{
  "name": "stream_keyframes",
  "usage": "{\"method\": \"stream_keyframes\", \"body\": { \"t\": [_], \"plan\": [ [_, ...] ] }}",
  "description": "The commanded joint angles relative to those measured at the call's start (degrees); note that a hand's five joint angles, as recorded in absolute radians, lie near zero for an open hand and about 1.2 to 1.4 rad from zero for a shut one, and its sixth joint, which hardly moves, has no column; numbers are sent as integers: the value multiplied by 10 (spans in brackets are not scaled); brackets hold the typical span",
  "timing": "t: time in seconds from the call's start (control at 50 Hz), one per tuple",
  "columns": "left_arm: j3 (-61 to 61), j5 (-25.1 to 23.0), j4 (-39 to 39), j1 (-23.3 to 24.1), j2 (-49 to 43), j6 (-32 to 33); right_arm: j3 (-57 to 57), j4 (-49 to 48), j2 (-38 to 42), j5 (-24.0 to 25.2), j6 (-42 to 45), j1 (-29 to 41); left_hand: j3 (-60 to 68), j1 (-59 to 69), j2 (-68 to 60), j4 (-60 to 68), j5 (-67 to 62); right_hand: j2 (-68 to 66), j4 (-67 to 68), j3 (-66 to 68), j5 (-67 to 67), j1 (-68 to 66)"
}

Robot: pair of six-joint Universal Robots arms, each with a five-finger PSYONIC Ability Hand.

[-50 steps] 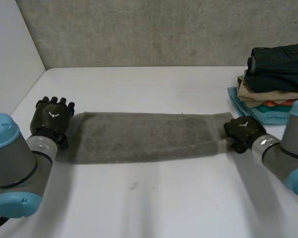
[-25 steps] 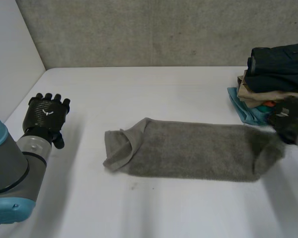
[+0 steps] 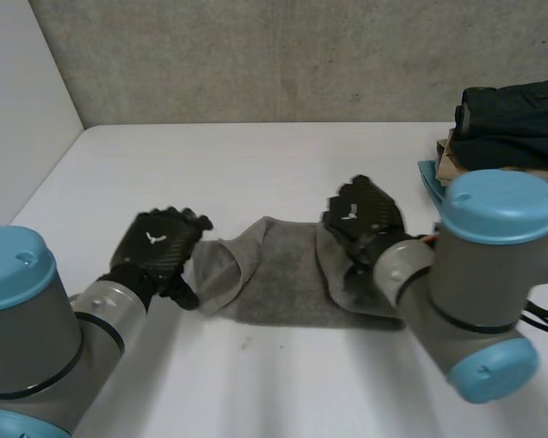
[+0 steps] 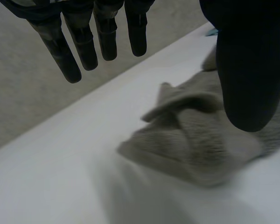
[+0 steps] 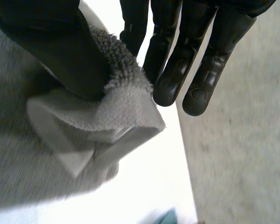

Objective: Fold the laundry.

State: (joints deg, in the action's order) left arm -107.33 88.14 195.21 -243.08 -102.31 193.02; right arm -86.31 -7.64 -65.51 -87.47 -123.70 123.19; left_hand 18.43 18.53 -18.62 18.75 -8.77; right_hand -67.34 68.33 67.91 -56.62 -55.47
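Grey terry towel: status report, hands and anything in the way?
Left hand open beside crumpled end of grey terry towel. Right hand pinching other end, doubled over the middle. Folded clothes stack stands apart.

Lab test bench: bare white table (image 3: 283, 392), grey concrete wall (image 3: 256, 55).

Grey terry towel (image 3: 288, 283) (image 4: 196, 140) (image 5: 116, 116), bunched short at mid-table on the white table (image 3: 256, 164). Its left end is turned over on itself in a loose triangular flap. Its right end is raised and folded over toward the middle. A stack of folded clothes (image 3: 507, 137) stands at the far right.
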Motion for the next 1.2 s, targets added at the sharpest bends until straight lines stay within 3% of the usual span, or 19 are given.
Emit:
{"method": "stream_keyframes", "body": {
  "t": [0.02,0.26,0.42,0.64,0.68,0.88,0.96,1.08,1.2],
  "plan": [
    [17,2,-6,21,-55,-18,-90,-17,-73,19,-44,-76,42,41,-40,39,-39,-127,117,121,-134,-245],
    [68,66,0,55,-126,-15,-186,-40,-161,88,-73,-238,52,51,-50,49,-49,-127,117,121,-134,-245],
    [97,157,43,67,-156,-9,-204,-39,-161,118,-68,-306,235,234,-234,232,-232,-127,117,121,-134,-245],
    [98,186,46,67,-153,-5,-208,-41,-150,150,-69,-352,469,468,-467,466,-466,-127,117,121,-134,-245],
    [99,183,39,65,-155,-3,-208,-41,-146,151,-69,-353,615,614,-613,612,-612,-127,117,121,-134,-245],
    [95,166,17,62,-153,3,-207,-41,-141,151,-69,-356,616,615,-614,612,-612,-127,117,121,-134,-245],
    [105,129,8,53,-129,1,-200,-42,-140,151,-69,-364,616,615,-614,612,-612,-127,117,121,-134,-245],
    [121,33,3,-26,-52,-6,-193,-43,-143,152,-73,-393,616,615,-614,612,-612,-127,117,121,-134,-245],
    [144,-10,-22,-56,-25,-50,-192,-43,-142,151,-73,-396,616,615,-614,612,-612,-127,117,121,-134,-245]
  ]
}}
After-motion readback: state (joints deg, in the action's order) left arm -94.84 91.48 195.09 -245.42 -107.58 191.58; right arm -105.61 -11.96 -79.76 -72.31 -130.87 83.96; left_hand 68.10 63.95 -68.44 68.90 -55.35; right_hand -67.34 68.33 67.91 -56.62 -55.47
